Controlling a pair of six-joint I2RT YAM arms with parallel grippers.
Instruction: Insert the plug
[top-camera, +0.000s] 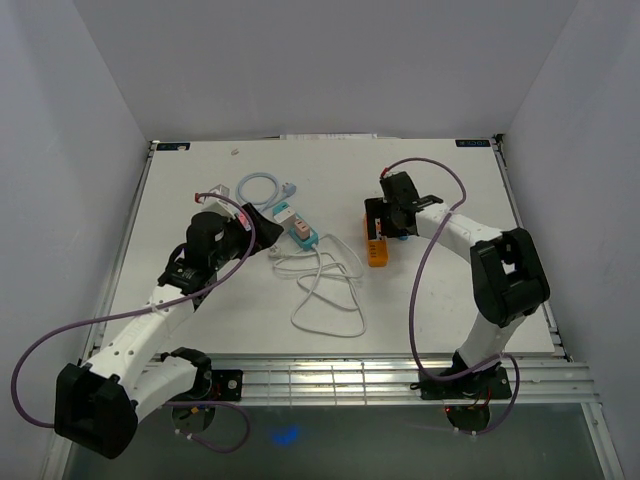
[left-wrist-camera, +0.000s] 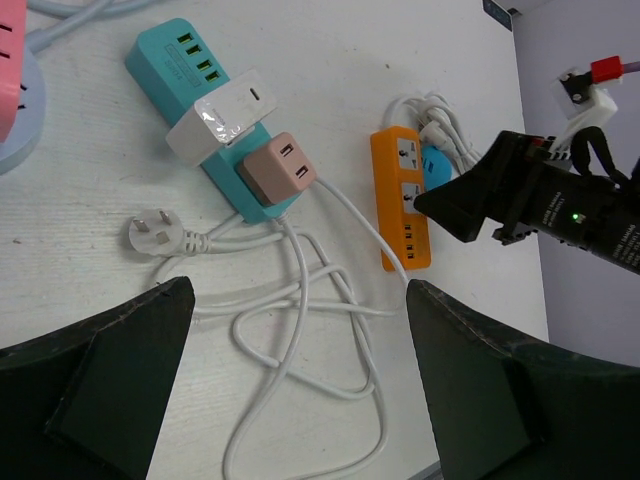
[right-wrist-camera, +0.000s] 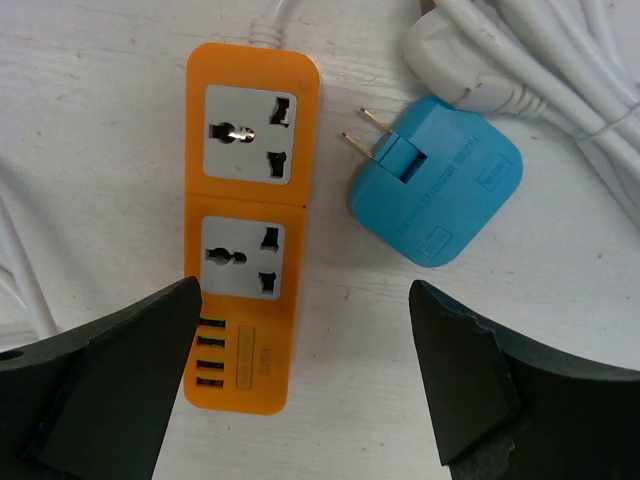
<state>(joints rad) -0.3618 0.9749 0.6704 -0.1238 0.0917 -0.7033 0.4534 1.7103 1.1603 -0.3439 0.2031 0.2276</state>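
Note:
A blue plug lies flat on the white table, its two prongs pointing at the orange power strip a short gap to its left. The strip shows two empty sockets and a row of USB ports. My right gripper hovers open above both, one finger over the strip's USB end and the other over the table below the plug, holding nothing. In the top view the right gripper covers the plug, beside the orange strip. My left gripper is open over loose white cable, empty.
A teal power strip carries a white adapter and a pink adapter. A loose white three-pin plug lies near it. A white plug with bundled cord sits above the blue plug. A light blue cable coil lies behind.

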